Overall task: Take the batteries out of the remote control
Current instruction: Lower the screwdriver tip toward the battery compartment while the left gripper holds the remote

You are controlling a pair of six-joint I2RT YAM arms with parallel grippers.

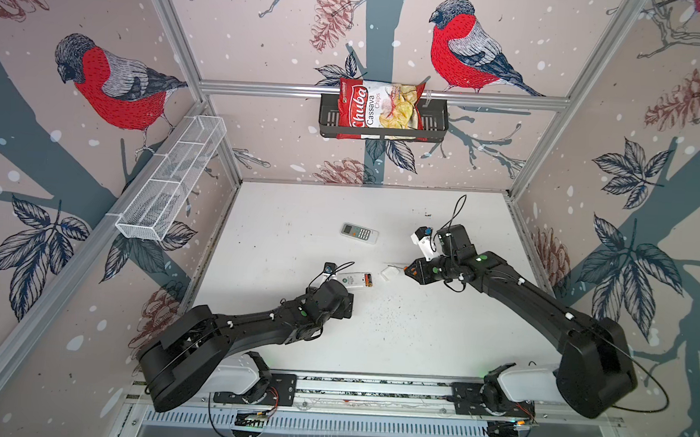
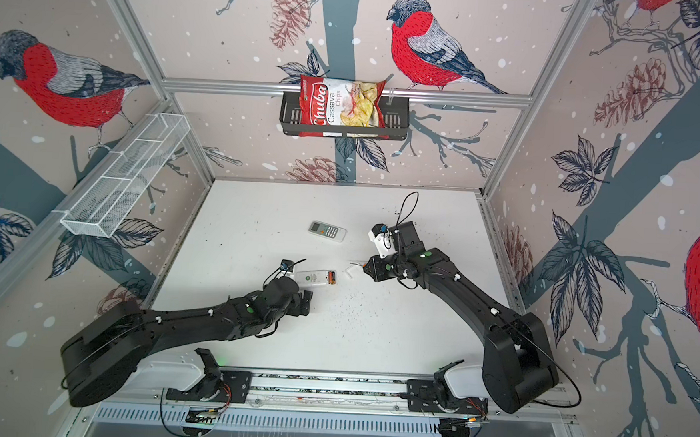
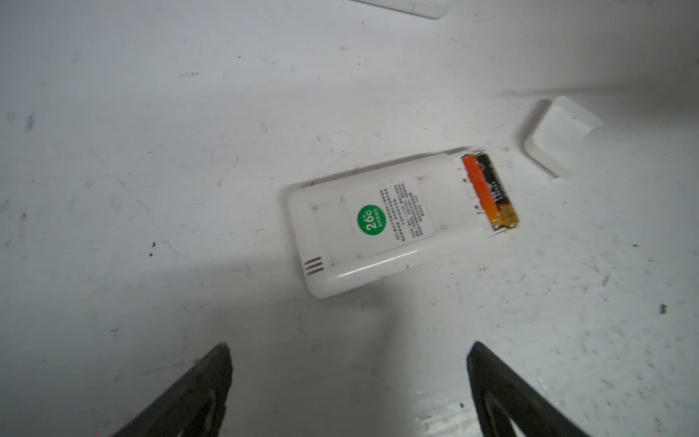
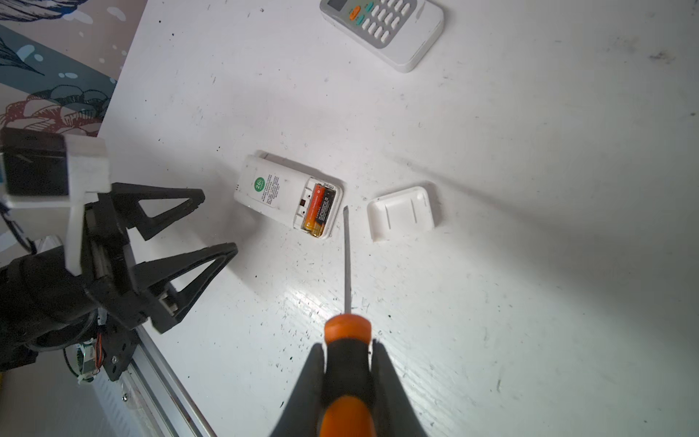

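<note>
**Right wrist view: blade lined up, battery bay wide open**

Right gripper (image 4: 348, 348) is pinched hard on the orange-and-black handle of the screwdriver (image 4: 346, 378). The thin shaft runs out ahead, its tip in the gap between the remote (image 4: 276, 189) and the loose cover (image 4: 401, 212) lying beside it on the table (image 4: 529, 151).

The remote is face-down, bay exposed at the end nearest the blade. The batteries (image 4: 319, 210) sit snug inside, side by side, orange against black. Two cells show here.

Over to the left gripper (image 3: 350, 346): jaws spread wide, gripping nothing, hanging just short of the remote's closed end.

Here's the danger. Nobody is pinning that remote down! Lever a cell with the blade now and the light white body may well skid or flip instead of giving the cell up. Push too steeply and the tip could jump off the round cell and scrape the contacts. A cell that pops free may roll across the table.

A second remote (image 4: 382, 30) lies keypad-up further off, well clear.
</note>
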